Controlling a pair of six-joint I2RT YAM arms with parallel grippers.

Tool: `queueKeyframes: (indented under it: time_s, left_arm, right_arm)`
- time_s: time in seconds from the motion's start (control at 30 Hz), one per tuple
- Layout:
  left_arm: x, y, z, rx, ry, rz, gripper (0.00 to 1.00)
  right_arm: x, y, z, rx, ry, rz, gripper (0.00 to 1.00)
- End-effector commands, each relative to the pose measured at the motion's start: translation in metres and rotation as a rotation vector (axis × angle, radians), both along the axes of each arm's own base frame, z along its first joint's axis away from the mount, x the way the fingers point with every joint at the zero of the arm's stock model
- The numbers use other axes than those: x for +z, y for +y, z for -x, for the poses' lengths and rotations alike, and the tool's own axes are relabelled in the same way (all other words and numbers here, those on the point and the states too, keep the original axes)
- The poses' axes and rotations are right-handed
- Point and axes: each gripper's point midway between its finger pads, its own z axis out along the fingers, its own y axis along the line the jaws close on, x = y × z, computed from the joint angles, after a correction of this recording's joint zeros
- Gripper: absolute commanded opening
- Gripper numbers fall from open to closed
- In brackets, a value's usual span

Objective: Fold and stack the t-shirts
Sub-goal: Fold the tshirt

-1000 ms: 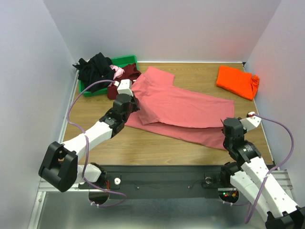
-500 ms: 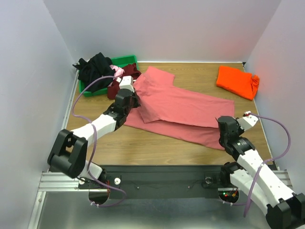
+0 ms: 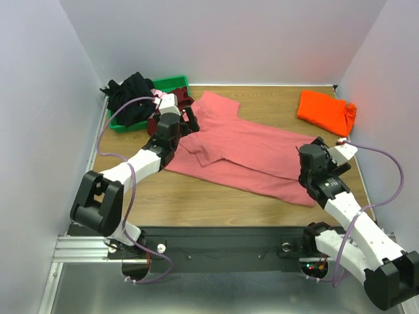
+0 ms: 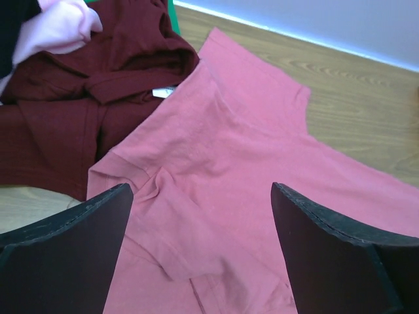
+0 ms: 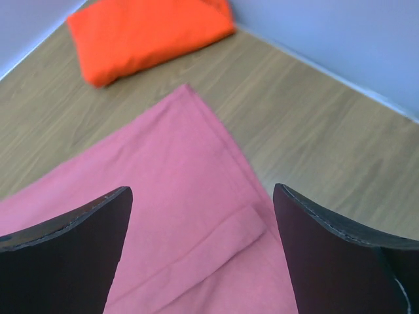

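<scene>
A salmon-pink t-shirt (image 3: 249, 149) lies folded lengthwise across the middle of the table, its sleeve end at the left. My left gripper (image 3: 186, 122) hovers open over that sleeve (image 4: 196, 216), nothing between its fingers. My right gripper (image 3: 313, 152) stands open above the shirt's hem corner (image 5: 216, 242). A folded bright orange t-shirt (image 3: 325, 112) (image 5: 147, 33) rests at the back right. A dark maroon t-shirt (image 4: 85, 98), a black one (image 3: 131, 91) and a light pink one (image 4: 59, 29) are heaped at the back left.
A green plastic bin (image 3: 167, 84) at the back left holds the heap of dark shirts, which spills onto the table. White walls close in the left, back and right sides. Bare wood (image 3: 196, 199) shows along the near edge.
Both grippers have opened and let go of the salmon-pink shirt. The left one moved toward the back, the right one rose toward the back too. The shirt's near layer now lies flat.
</scene>
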Motion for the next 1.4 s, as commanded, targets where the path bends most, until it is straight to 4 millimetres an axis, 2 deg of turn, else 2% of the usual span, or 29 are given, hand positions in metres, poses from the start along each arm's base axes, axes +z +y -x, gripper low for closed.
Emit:
queueKeyframes:
  time_s: [0.0,0.03,0.07,0.1,0.13,0.2,0.23,0.3,0.4,0.5,0.7,0.97,1.37]
  left_arm:
    - [0.031,0.009,0.010,0.030,-0.107,0.082,0.99]
    - [0.015,0.010,0.016,0.021,-0.077,0.076,0.99]
    - [0.008,0.009,0.019,0.013,-0.071,0.084,0.99]
    - [0.001,0.007,0.023,-0.005,-0.061,0.094,0.99]
    - [-0.013,0.007,0.028,-0.014,-0.047,0.101,0.99]
    - [-0.024,0.005,0.033,-0.032,-0.029,0.108,0.99]
    - [-0.037,0.003,0.038,-0.051,-0.003,0.105,0.98]
    - [-0.042,-0.002,0.041,-0.078,-0.003,0.125,0.99]
    - [-0.063,-0.006,0.047,-0.099,0.025,0.145,0.98]
    - [-0.069,-0.010,0.046,-0.116,0.018,0.160,0.98]
    - [-0.106,-0.011,0.046,-0.111,0.092,0.136,0.99]
    - [-0.120,0.003,0.052,-0.066,0.110,0.095,0.99]
    - [-0.117,0.018,0.059,-0.029,0.102,0.071,0.99]
  right_arm:
    - [-0.008,0.036,-0.027,0.216,-0.009,-0.059,0.94]
    - [-0.018,0.048,-0.033,0.285,0.007,-0.083,0.93]
    - [-0.020,0.061,-0.042,0.349,-0.016,-0.106,0.93]
    - [-0.049,0.075,-0.042,0.416,0.048,-0.140,0.93]
    - [-0.054,0.081,-0.045,0.424,0.037,-0.174,0.93]
    - [-0.075,0.083,-0.044,0.425,0.090,-0.188,0.93]
    - [-0.082,0.085,-0.047,0.423,0.101,-0.190,0.93]
    - [-0.086,0.086,-0.050,0.420,0.108,-0.192,0.94]
    - [-0.088,0.088,-0.054,0.422,0.102,-0.193,0.95]
    - [-0.094,0.086,-0.057,0.408,0.118,-0.189,0.95]
    - [-0.104,0.088,-0.057,0.404,0.146,-0.199,0.96]
    - [-0.094,0.100,-0.050,0.466,0.095,-0.269,0.96]
    - [-0.124,0.121,-0.040,0.534,0.185,-0.371,0.96]
